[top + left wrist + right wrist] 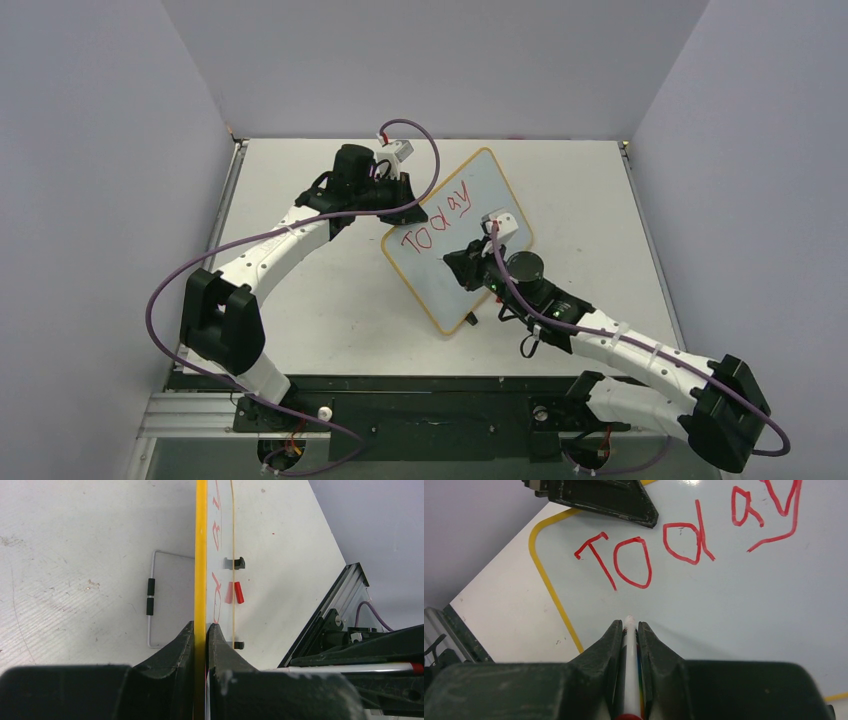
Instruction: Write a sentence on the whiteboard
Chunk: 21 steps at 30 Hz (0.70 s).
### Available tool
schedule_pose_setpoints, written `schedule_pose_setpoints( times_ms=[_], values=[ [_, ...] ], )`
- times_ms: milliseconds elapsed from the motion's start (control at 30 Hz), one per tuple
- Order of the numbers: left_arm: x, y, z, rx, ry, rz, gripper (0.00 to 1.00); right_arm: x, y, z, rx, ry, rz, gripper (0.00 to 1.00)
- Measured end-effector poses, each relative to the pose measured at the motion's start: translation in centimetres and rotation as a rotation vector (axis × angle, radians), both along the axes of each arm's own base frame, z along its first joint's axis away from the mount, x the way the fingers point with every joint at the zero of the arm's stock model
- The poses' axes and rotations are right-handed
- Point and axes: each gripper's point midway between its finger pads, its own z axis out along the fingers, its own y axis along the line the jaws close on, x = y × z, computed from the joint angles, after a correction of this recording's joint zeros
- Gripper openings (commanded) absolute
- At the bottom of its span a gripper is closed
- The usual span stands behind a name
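The whiteboard (pixel 478 205) with its yellow-orange frame stands tilted in the middle of the table. Red letters (pixel 437 218) on it read "Today" in one line, also plain in the right wrist view (pixel 684 540). My left gripper (pixel 398 192) is shut on the board's upper left edge; its fingers clamp the yellow frame (pixel 201 555). My right gripper (pixel 462 262) is shut on a slim white marker (pixel 629 670), its tip pointing at the blank board (pixel 724 610) below the "To". Two black clips (pixel 234 563) sit on the board's lower right edge.
A red marker cap (pixel 238 592) sits at the board's lower right edge. The board's wire stand (pixel 150 596) shows behind it. Grey walls enclose the table (pixel 330 300) on three sides. The arms' bases sit at the near edge.
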Motion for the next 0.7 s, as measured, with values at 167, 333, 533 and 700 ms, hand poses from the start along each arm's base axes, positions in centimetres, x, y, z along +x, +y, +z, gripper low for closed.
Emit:
schedule_pose_setpoints(
  times_ms=[167,333,533,700],
  values=[
    [0.0,0.0,0.0,0.0,0.0,0.001,0.0,-0.6,1.0,0.3,0.017,-0.011,0.042,0.0],
    [0.0,0.0,0.0,0.001,0.0,0.001,0.0,-0.2,0.6,0.0,-0.007,-0.022,0.01,0.0],
    [0.0,0.0,0.0,0.001,0.0,0.001,0.0,2.1,-1.8,0.8,-0.076,-0.045,-0.162,0.0],
    [0.0,0.0,0.0,0.001,-0.001,0.001,0.0,5.2,-2.9,4.6,-0.047,-0.086,-0.275,0.0]
  ],
)
